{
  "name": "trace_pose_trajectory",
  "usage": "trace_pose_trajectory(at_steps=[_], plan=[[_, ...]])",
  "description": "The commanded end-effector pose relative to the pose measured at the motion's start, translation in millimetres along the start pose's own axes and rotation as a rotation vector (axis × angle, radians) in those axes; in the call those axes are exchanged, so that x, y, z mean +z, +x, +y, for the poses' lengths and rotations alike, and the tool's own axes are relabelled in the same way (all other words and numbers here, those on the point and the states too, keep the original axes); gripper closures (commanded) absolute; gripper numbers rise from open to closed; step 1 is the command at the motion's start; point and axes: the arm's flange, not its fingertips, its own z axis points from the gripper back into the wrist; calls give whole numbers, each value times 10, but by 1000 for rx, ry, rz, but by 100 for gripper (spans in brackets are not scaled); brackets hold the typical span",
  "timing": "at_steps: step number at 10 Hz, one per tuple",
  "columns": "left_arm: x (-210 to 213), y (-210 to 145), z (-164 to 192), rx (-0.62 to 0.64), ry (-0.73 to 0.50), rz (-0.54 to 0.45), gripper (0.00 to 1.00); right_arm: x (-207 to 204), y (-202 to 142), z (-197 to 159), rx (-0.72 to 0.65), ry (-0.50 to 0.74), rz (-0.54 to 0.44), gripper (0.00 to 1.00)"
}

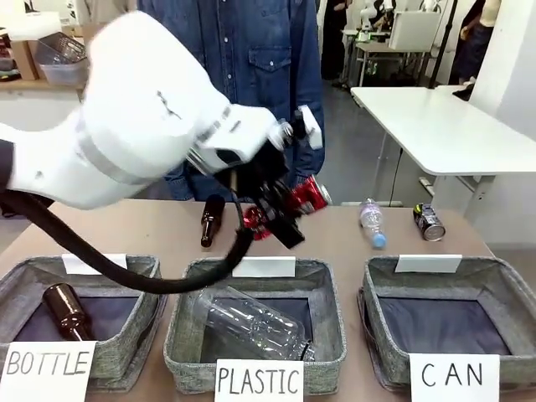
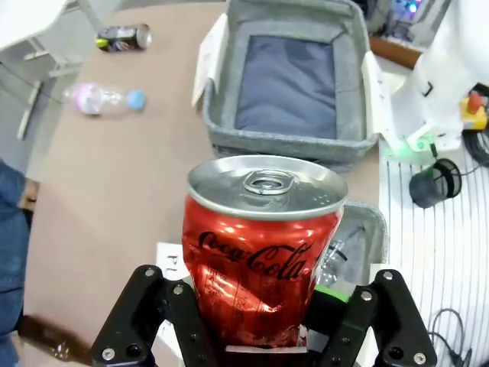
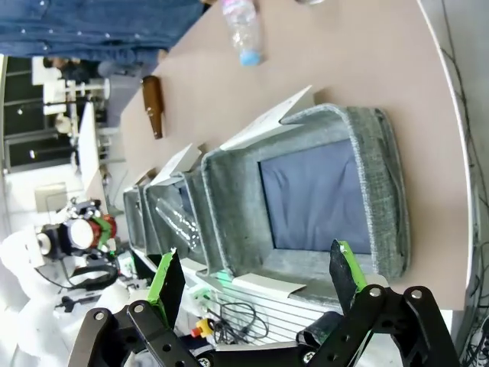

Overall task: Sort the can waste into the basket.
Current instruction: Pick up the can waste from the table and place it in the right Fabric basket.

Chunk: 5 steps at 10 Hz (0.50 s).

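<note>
Mid-carry I reckon: left pincer (image 1: 280,219) clenched on the dented red can (image 1: 308,197), up in the air at frame centre, so next it wants swinging over the CAN basket (image 1: 502,289) lower right and letting go; right pincer (image 3: 256,256) gapes empty.

Front: L arm (image 1: 126,126) blurred, hides much of person (image 1: 251,50), whose head is cut by top edge. L gripper (image 1: 280,213) covers mid of red can (image 1: 311,194); pads not discernible there. Near left, brown bottle (image 1: 65,308) has its low end hidden by BOTTLE basket (image 1: 25,272) wall. All signs (image 1: 456,377) cut at bottom edge; CAN basket (image 1: 502,276) cut at right edge. Far right, black can (image 1: 428,223) print too small to read. L wrist: red can's base sunk betw. fingers (image 2: 187,321); PLASTIC basket (image 2: 374,229) mostly behind it. R wrist: R gripper (image 3: 256,256) body cut at bottom edge.
</note>
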Motion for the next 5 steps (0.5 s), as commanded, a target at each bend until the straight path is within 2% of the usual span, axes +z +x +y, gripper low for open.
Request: trace_pose_trajectory(at_steps=[1, 2, 3, 5], plan=[[175, -83, -81, 17, 13, -15, 100, -22, 11, 63, -1, 8, -5, 0], [0, 0, 0, 0, 0, 0, 100, -22, 11, 63, -1, 8, -5, 0], [-192, 156, -29, -36, -46, -47, 100, -22, 11, 63, -1, 8, -5, 0], [-755, 921, 77, -123, -173, -78, 100, -22, 11, 63, -1, 8, -5, 0]])
